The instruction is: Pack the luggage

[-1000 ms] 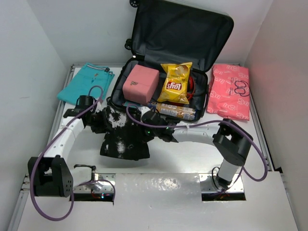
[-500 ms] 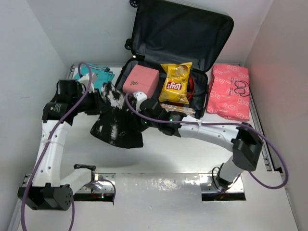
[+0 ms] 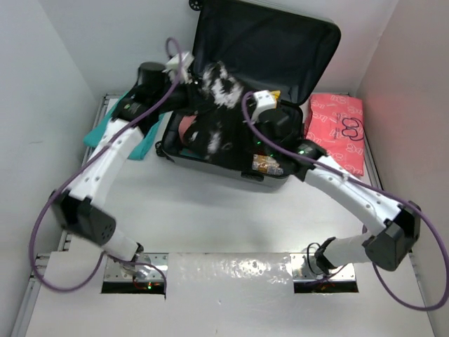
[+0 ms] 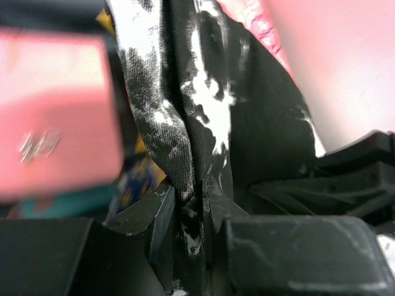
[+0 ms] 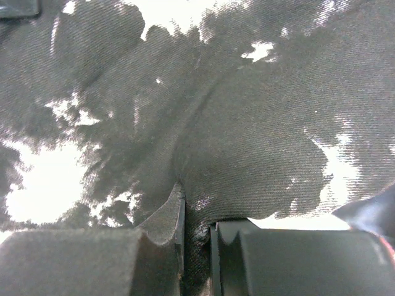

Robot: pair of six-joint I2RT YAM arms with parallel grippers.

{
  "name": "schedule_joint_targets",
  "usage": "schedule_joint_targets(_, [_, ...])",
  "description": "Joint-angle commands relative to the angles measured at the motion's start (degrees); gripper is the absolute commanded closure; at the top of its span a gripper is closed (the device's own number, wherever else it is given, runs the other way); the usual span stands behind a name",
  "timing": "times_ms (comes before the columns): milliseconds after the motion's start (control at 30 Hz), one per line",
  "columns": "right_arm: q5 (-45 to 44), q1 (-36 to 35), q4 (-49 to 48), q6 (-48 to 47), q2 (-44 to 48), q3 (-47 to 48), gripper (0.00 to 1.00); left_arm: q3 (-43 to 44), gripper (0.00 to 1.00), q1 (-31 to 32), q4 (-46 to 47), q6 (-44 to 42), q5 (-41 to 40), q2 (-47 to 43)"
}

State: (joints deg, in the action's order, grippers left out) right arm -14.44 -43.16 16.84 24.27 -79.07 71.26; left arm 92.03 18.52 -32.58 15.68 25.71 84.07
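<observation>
The luggage (image 3: pixel 266 49) lies open at the far side of the table (image 3: pixel 231 225), lid propped up, with a pink pouch (image 4: pixel 55 111) in its tray. Over that tray hangs the black-and-white cloth (image 3: pixel 214 119), strung between my two arms. My left fingers (image 4: pixel 162 213) are clamped on a bunched fold of it, and my right fingers (image 5: pixel 173 213) pinch another part. To do this well, I judge I should lower both ends together and spread the cloth flat across the contents. I should let go only once it sits inside the rim, so nothing drapes over the shell.
</observation>
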Motion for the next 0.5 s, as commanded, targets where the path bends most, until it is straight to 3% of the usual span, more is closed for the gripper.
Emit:
schedule_joint_targets(0, [-2.1,6.4,-1.2,-6.7,4.6,3.2,1.0,12.5,1.0,4.4,11.7,5.6,-1.3,9.8])
schedule_joint_targets(200, [6.8,21.4,0.6,-10.4,0.9,5.4,1.0,27.3,1.0,5.6,11.4,12.2,-3.2,26.9])
schedule_joint_targets(467, [20.8,35.6,3.1,-7.4,-10.8,4.5,1.0,23.0,1.0,6.0,8.7,10.0,-9.1,36.3])
